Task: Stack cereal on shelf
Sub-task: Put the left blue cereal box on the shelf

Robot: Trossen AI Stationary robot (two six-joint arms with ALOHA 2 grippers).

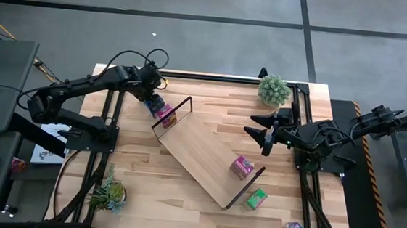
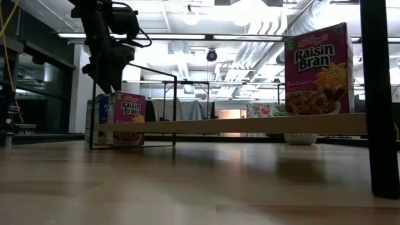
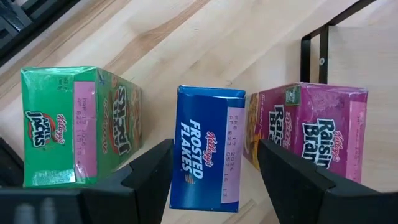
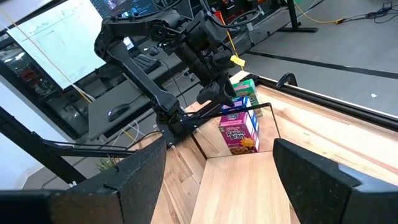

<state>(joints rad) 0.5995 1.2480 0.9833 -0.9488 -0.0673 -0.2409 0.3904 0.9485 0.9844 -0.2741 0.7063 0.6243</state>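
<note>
Left hand spread wide over blue box, beside shelf end, flanked by green box and pink box. Second pink box on shelf. Remaining boxes off shelf. Right hand waiting beside shelf, open. Stacking barely begun.

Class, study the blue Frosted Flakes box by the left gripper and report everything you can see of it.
The blue box is a small glossy carton with white "Frosted Flakes" lettering and a pale date label. It stands on the table between the green box and the pink box, framed by the open fingers of the left gripper, which do not visibly touch it.
</note>
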